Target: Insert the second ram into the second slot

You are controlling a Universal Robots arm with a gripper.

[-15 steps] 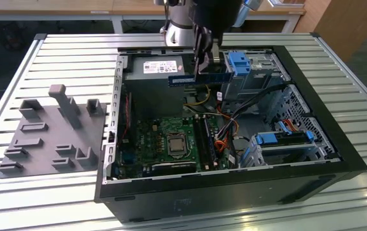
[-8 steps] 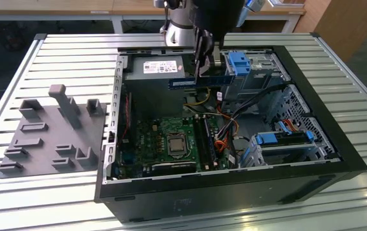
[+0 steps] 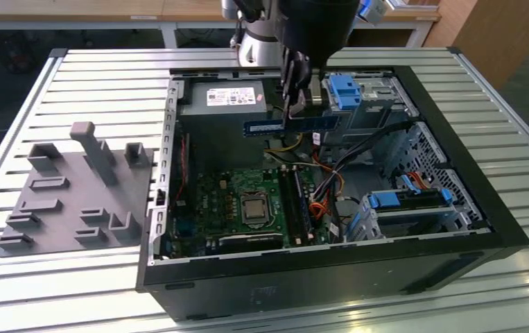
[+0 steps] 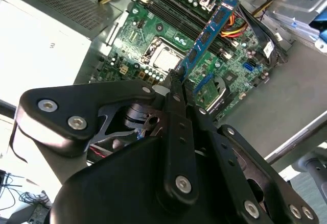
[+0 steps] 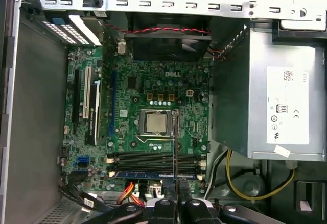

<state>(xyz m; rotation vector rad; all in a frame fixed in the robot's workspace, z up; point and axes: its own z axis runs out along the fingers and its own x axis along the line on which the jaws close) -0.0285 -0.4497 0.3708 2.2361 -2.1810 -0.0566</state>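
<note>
Gripper [image 4: 176, 81] linkages loom closest, clamped shut on the second ram [image 4: 207, 35], which juts out past the tips and hangs in the air over the open case [image 3: 319, 274]. Well below the tool lie the memory slots [image 5: 153, 160] on the motherboard [image 5: 168, 89]. One blue stick [image 5: 153, 174] looks already seated there. Pickup seems done; insertion isn't, since the ram touches no slot.

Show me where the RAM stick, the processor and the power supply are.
RAM stick [image 4: 208, 34]: second wrist view, middle of the blue board.
Processor [image 5: 155, 122]: first wrist view, centre of its metal lid.
Power supply [image 5: 235, 106]: first wrist view, bare grey face beside its label.
</note>
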